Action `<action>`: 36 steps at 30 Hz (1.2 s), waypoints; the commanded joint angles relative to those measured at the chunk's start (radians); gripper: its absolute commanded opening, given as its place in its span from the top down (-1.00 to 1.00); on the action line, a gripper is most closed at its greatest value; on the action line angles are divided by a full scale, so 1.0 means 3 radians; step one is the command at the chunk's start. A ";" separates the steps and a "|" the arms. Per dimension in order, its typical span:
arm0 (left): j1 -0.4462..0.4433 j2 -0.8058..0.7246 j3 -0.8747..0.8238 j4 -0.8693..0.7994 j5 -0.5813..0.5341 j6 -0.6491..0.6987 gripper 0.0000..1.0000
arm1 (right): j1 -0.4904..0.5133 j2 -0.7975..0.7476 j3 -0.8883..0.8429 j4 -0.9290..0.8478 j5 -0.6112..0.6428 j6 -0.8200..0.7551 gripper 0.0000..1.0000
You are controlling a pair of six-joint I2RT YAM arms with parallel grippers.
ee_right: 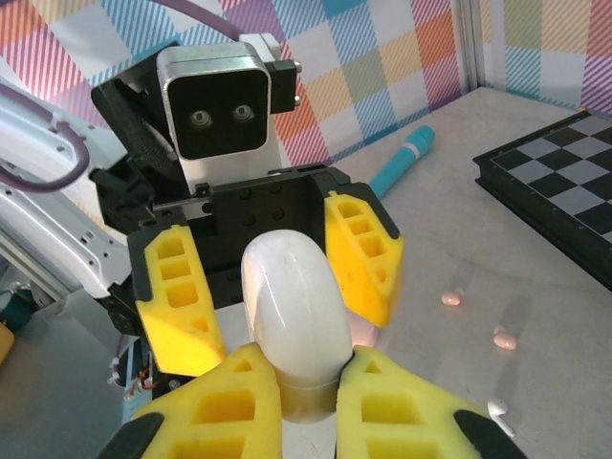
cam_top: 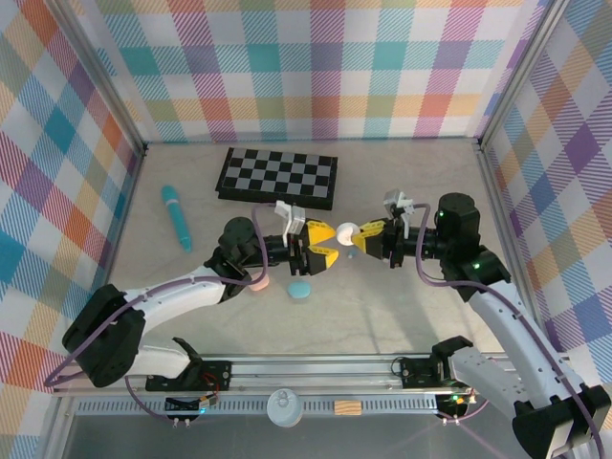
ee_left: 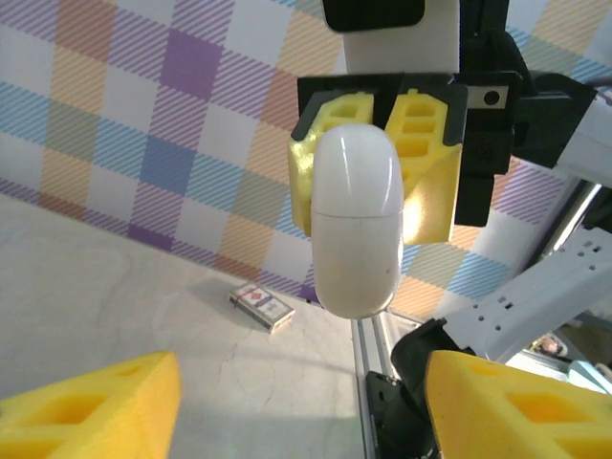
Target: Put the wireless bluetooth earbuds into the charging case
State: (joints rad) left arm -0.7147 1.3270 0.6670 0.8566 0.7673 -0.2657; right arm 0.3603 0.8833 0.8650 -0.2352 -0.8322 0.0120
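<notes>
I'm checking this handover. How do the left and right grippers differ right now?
The right gripper is shut on the white case. The left gripper is open, its fingers spread just short of the case. The right gripper clamps one end of the case, while the left gripper only faces the other end. Both have yellow fingers and face each other.

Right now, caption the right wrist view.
Right end effector grips white case facing the open left end effector.

white case (ee_right: 292, 316) | yellow fingers (ee_right: 220, 411) | pink earbuds (ee_right: 504, 338) | teal stick (cam_top: 176, 217) | black-grey checkered board (cam_top: 277, 177) | pastel plaid walls (cam_top: 316, 67)
</notes>
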 commanded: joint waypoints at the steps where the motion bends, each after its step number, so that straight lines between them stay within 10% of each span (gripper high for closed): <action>1: 0.0015 0.0066 0.0071 0.0028 0.0224 0.0116 -0.16 | 0.0036 0.0039 0.0074 -0.0087 -0.0030 -0.0242 0.84; 11: 0.0017 0.0407 0.0125 0.0997 0.0390 -0.0420 0.13 | 0.0141 0.0158 0.0050 0.0032 -0.0013 -0.0260 0.84; 36: 0.0015 0.0411 0.0160 0.0953 0.0460 -0.0467 0.36 | 0.0150 0.0282 0.0062 -0.0094 -0.0064 -0.0290 0.85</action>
State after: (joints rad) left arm -0.7147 1.4521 0.6796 1.0828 0.8745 -0.4007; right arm 0.4000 0.9573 0.8654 -0.2558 -0.8291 -0.0505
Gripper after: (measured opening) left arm 0.319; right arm 0.127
